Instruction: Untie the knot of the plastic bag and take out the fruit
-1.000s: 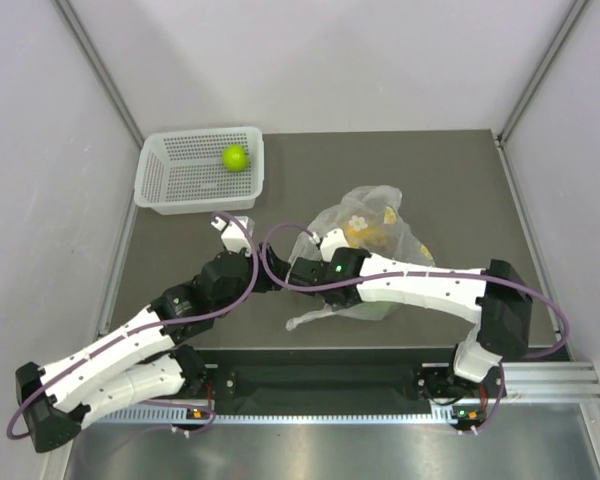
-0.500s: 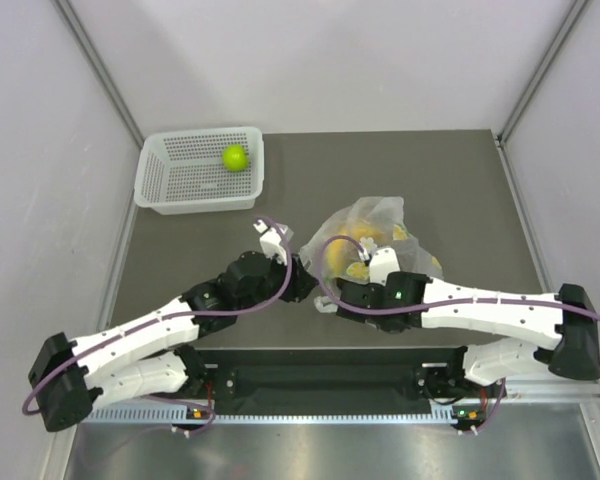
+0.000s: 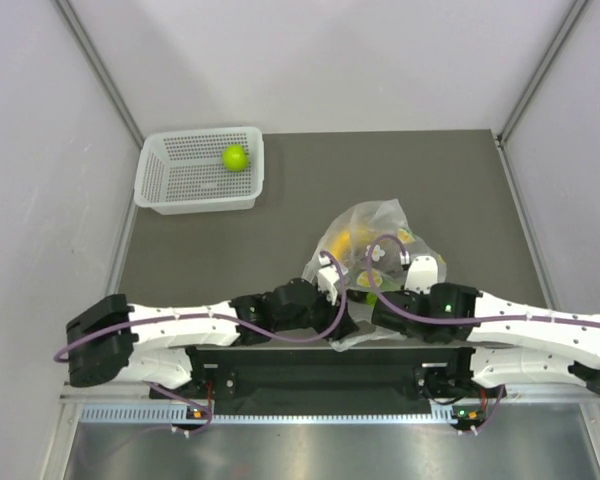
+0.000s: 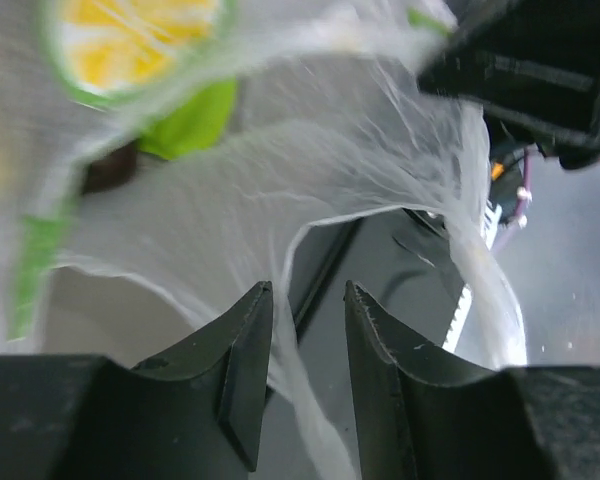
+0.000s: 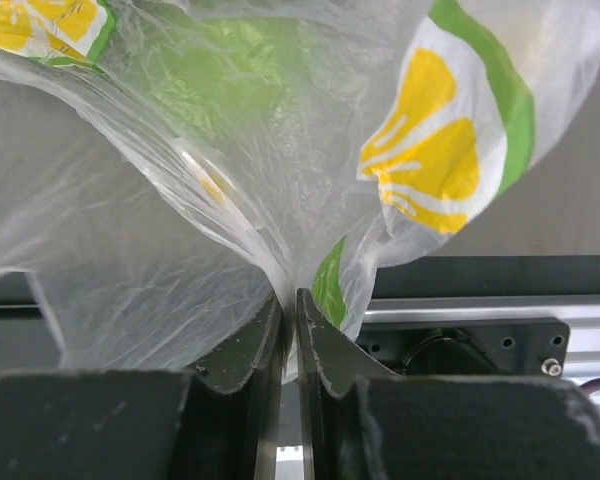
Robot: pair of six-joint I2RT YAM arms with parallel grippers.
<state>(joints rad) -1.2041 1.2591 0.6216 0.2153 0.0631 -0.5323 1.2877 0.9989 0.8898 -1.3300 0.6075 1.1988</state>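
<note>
The plastic bag lies crumpled near the table's front edge, with yellow bananas showing through its film. A green fruit shows through the film in the right wrist view. My right gripper is shut on a bunched fold of the bag. My left gripper stands open, and a thin strip of bag film runs between its jaws close to the left finger. I cannot make out the knot. A green apple sits in the white basket.
Both arms lie low along the front edge and meet under the bag. The black frame and metal rail sit just beyond the jaws. The basket stands at the back left. Grey walls close in both sides.
Both arms swung down toward the front edge and met below the bag, which shifted nearer. The right gripper closed on bag film. The left jaws narrowed around a film strip.
</note>
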